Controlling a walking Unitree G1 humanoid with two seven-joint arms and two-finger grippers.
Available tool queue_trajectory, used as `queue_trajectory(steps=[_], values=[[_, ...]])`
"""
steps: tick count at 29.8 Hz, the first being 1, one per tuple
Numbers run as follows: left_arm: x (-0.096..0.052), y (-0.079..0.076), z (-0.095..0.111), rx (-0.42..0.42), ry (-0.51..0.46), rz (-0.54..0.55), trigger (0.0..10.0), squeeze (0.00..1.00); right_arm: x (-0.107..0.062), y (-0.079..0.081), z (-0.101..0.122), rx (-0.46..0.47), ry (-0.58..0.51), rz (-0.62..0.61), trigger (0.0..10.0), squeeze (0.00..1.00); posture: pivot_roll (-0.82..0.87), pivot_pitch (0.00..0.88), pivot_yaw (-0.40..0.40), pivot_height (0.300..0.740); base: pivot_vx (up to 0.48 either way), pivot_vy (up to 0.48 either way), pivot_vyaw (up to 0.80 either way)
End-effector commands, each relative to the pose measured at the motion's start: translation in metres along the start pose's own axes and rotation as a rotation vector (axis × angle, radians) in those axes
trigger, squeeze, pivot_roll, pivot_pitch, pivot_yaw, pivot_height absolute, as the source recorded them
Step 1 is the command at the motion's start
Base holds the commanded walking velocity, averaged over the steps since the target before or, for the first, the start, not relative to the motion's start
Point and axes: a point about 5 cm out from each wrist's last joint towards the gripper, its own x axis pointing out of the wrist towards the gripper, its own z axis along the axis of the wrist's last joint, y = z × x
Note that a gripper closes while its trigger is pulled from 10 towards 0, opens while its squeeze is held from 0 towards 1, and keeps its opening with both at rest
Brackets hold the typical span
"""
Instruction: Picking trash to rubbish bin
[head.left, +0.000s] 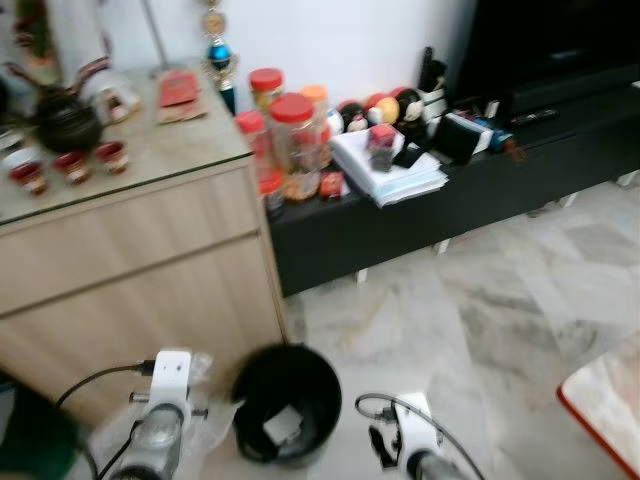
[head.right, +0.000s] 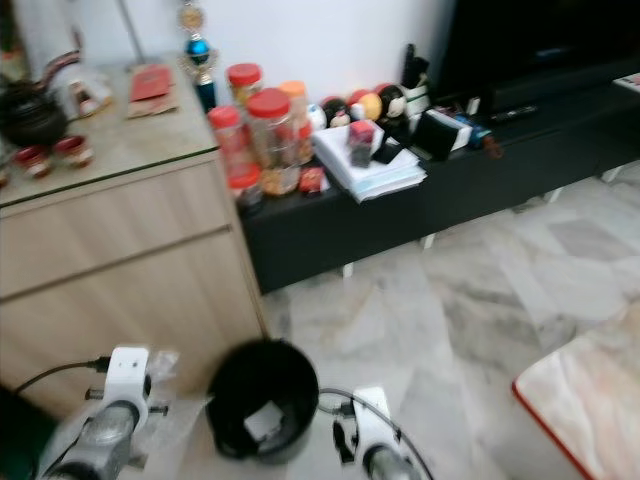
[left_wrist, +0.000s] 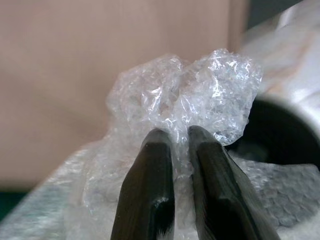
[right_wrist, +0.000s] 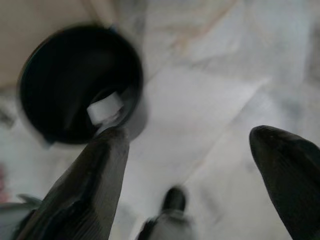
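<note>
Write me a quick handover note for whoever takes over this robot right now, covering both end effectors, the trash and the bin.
Left end effector: shut on a crumpled wad of clear plastic wrap, held beside the wooden cabinet, to the left of the bin.
Right end effector: open and holding nothing, over the marble floor just right of the bin.
Black bin: stands on the floor between the two arms, with a pale scrap already inside.
Done: wrap is gripped.
Left: carry the wrap over the bin's mouth and let go.
</note>
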Motion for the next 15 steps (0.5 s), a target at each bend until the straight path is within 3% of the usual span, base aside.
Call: queue_trajectory(steps=[1, 7, 15], values=[[0.004, 0.009, 0.015, 0.042, -0.063, -0.005, 10.0, 0.00, 0.004, 0.015, 0.013, -0.058, -0.036, 0.070, 10.0, 0.00, 0.05, 0.046, 0.047, 0.740, 0.000, 0.000, 0.00], [0.013, -0.008, 0.053, 0.005, -0.169, -0.111, 10.0, 0.00, 0.009, 0.007, 0.048, -0.059, -0.138, 0.062, 10.0, 0.00, 0.04, 0.046, 0.048, 0.740, 0.000, 0.000, 0.00], [0.017, -0.030, 0.075, -0.131, -0.204, -0.225, 10.0, 0.00, 0.011, 0.030, 0.088, -0.109, -0.261, 0.251, 10.0, 0.00, 0.02, 0.049, 0.046, 0.740, 0.000, 0.000, 0.00]])
